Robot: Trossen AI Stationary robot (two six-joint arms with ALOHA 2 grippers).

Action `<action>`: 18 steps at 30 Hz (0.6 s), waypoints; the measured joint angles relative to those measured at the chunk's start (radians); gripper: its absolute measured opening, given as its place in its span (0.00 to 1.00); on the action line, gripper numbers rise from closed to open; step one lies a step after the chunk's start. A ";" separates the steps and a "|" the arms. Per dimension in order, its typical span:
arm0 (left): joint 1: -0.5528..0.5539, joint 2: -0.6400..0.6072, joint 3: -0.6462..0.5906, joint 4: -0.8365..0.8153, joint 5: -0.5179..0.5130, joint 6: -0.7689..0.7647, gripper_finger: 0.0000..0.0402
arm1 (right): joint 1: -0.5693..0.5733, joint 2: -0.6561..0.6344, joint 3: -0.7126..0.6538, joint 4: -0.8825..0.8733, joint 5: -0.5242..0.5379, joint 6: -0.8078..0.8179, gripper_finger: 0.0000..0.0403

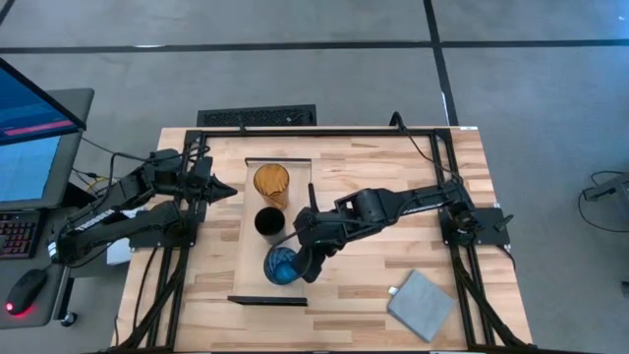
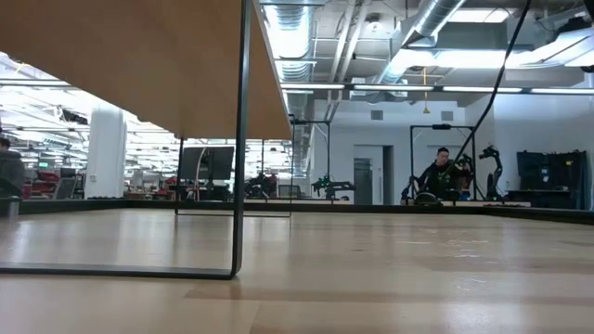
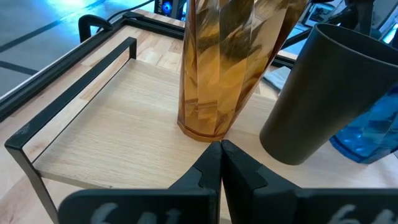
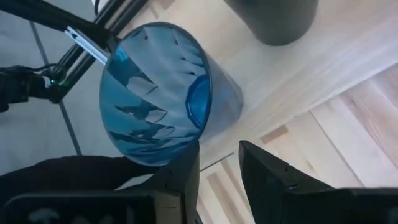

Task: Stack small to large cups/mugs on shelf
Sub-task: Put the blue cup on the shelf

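Note:
Three cups stand in a row on the light-wood shelf [image 1: 248, 246]: the amber one [image 1: 271, 182] at the far end, the black one [image 1: 269, 222] in the middle, the blue one [image 1: 283, 265] at the near end. My left gripper [image 1: 234, 190] is shut, level at the shelf's left edge, and its tips [image 3: 221, 149] point at the amber cup's foot [image 3: 202, 132], a short way off. My right gripper [image 1: 311, 262] is open just right of the blue cup [image 4: 158, 93]. The gap between its fingers shows only wood. The low view shows the shelf's underside [image 2: 139, 56] and its dark frame [image 2: 243, 139], the tabletop and the room beyond. My right gripper comes from the table's right, slanting down. One finger [image 4: 185, 167] stands against the blue cup's rim [image 4: 163, 160]. I cannot tell whether it touches. The cup stands on the shelf, not between the fingers.
A flat grey pad [image 1: 421, 303] lies on the tabletop at the near right. The shelf's dark end frames [image 1: 267, 301] stand at its near and far ends. A dark metal frame [image 1: 324, 131] runs around the table. A desk with a monitor [image 1: 34, 128] stands off to the left.

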 joint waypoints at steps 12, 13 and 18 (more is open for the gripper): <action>0.000 0.000 0.000 0.000 0.000 0.000 0.00 | -0.006 0.000 0.000 -0.039 0.006 0.007 0.33; 0.000 0.000 0.000 0.000 0.000 0.000 0.00 | -0.006 0.000 0.000 -0.036 0.002 0.007 0.33; 0.000 0.000 0.000 0.000 0.000 0.000 0.00 | 0.000 0.026 0.004 -0.009 -0.051 0.008 0.33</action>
